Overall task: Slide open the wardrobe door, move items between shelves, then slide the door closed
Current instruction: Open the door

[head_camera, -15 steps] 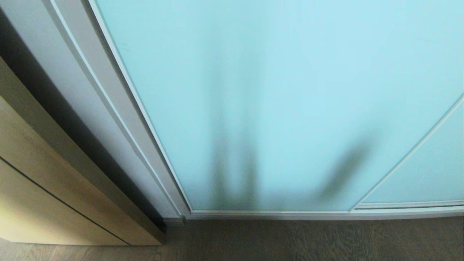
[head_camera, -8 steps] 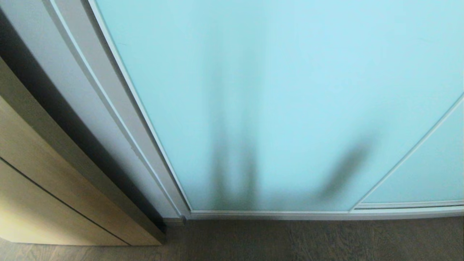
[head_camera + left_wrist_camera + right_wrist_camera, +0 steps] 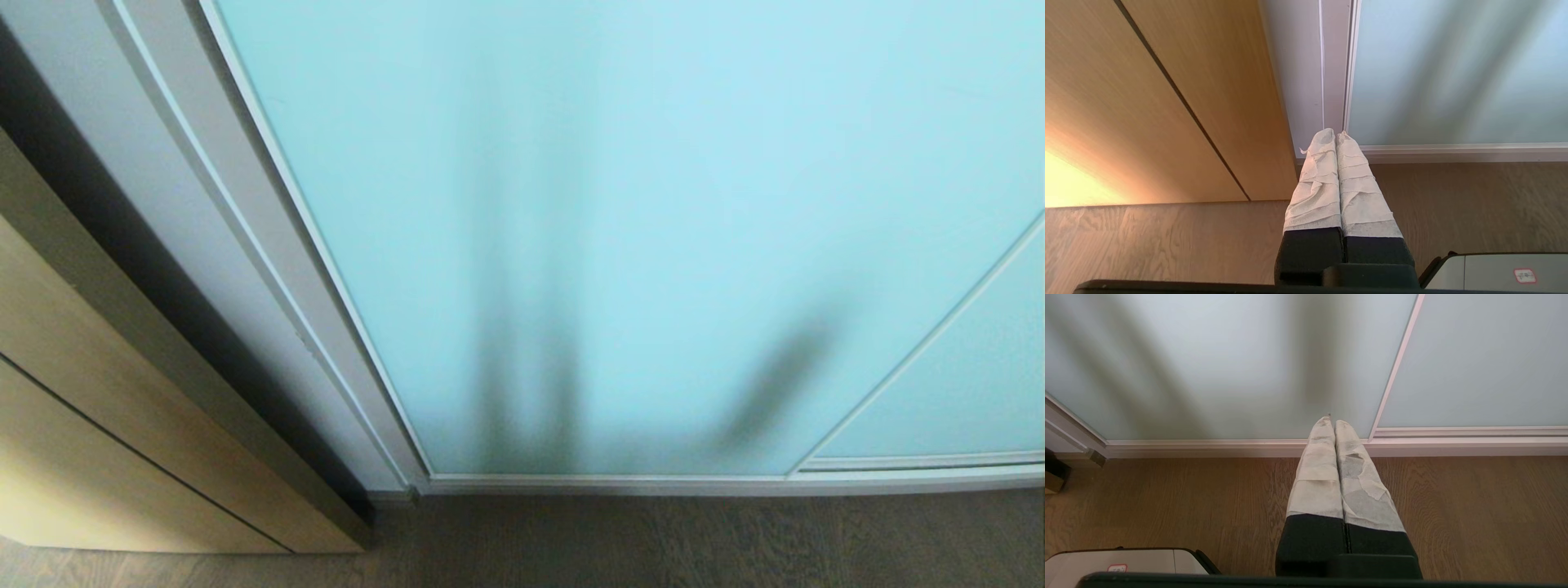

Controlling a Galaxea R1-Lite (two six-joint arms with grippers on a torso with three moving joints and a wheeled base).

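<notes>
The sliding wardrobe door (image 3: 653,229) fills the head view's centre and right, fully across, so either nothing is begun or all is finished, probably. Left gripper (image 3: 1336,134) and right gripper (image 3: 1329,421) hang pinched together, empty.

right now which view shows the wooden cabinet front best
The left wrist view: the wooden cabinet front fills much of it, its dark seam clear, beside the shut left gripper. The head view shows only a slanted strip at the left edge. The right wrist view shows at most a sliver.
</notes>
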